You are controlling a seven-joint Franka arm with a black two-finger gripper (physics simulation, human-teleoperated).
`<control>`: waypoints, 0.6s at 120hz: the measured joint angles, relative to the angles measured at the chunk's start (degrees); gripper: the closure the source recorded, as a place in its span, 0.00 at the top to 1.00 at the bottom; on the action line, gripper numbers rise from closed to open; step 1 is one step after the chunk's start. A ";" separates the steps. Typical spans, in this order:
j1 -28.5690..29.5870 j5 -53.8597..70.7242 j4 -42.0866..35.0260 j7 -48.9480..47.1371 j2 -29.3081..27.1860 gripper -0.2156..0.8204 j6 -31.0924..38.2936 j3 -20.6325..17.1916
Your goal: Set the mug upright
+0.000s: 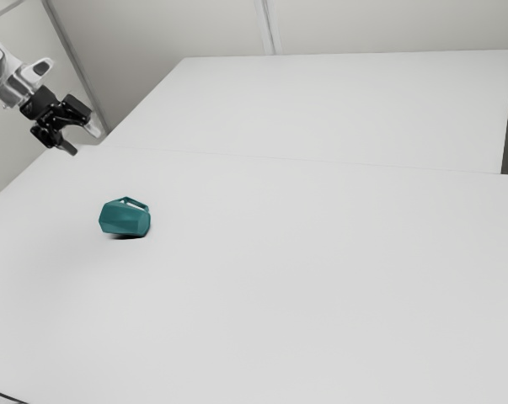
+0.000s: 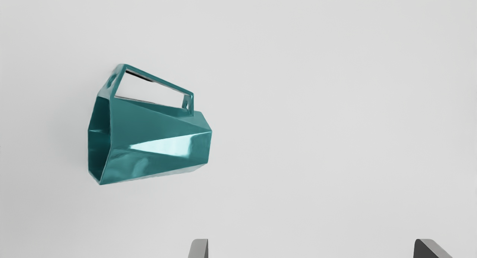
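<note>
The hand (image 1: 83, 141) hangs with its fingers (image 2: 199, 249) spread wide, seemingly above the tabletop (image 1: 304, 269). Well apart from it, the mug (image 1: 125, 219) lies on its side (mouth (image 2: 99, 150) and handle (image 2: 160, 79) both visible in the wrist view).

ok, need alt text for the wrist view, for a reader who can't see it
A faceted teal mug lies on its side on a pale table, its open mouth and angular handle visible. The hand is open, its two fingers wide apart and clear of the mug.
</note>
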 joint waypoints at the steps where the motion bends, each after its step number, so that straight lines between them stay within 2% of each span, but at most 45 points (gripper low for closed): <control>1: 0.37 -0.33 0.12 0.32 0.28 0.79 -0.06 -0.02; 29: 9.20 -8.03 3.61 9.05 8.40 0.79 -2.35 -0.60; 72: 11.18 -13.40 4.51 20.07 17.64 0.79 -3.72 -1.12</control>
